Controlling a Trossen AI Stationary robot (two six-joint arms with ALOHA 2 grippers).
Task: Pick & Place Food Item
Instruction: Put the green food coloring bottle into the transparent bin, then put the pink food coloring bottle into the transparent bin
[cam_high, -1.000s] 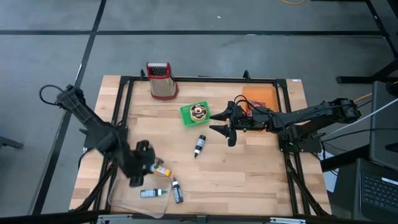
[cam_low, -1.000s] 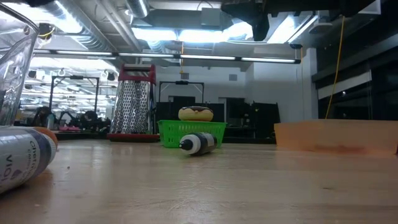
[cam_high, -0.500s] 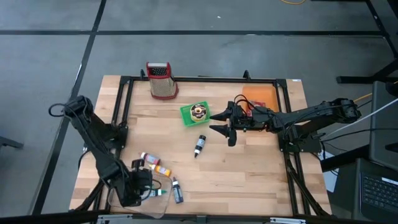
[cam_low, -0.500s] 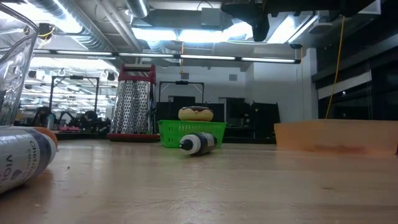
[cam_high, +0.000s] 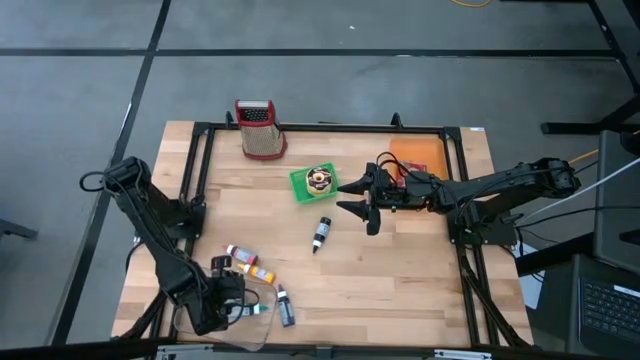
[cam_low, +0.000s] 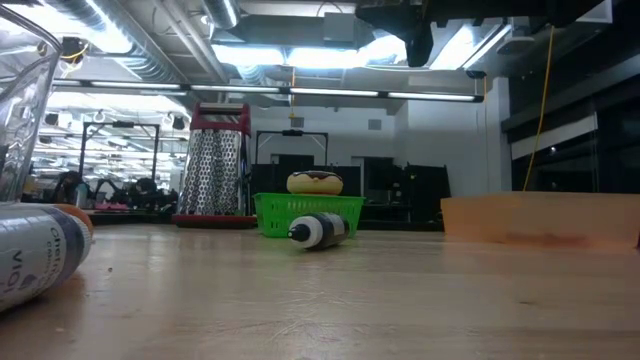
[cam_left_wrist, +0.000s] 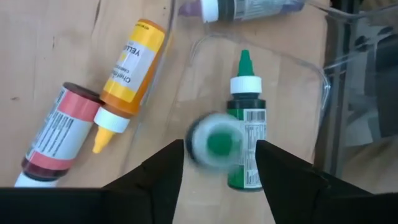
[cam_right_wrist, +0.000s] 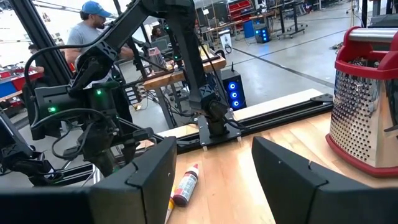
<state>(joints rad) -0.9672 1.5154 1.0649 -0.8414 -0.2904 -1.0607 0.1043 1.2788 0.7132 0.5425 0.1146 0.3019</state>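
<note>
My left gripper (cam_left_wrist: 219, 144) hangs open, pointing down over a clear container (cam_left_wrist: 323, 81) at the table's near left (cam_high: 200, 325). Below and between its fingers a small green-ended bottle (cam_left_wrist: 217, 142) shows blurred, end-on. It is above a green-capped bottle (cam_left_wrist: 246, 118) that lies on its side in the container. A yellow bottle (cam_left_wrist: 127, 71), a red-labelled bottle (cam_left_wrist: 53, 134) and a purple one (cam_left_wrist: 236, 7) lie on the wood beside it. My right gripper (cam_high: 358, 198) waits open at mid-table, near a green basket with a donut (cam_high: 315, 182).
A black bottle (cam_high: 320, 233) lies at mid-table. A metal grater (cam_high: 260, 128) stands at the far edge, and an orange bin stands at the far right. A black frame rail (cam_high: 200, 180) runs around the tabletop. A person (cam_right_wrist: 93, 28) works beyond the table.
My left gripper has swung toward the table's near edge and come down, going from beside the loose bottles to a place over the clear container, and has then kept still there. My right arm has not moved.
</note>
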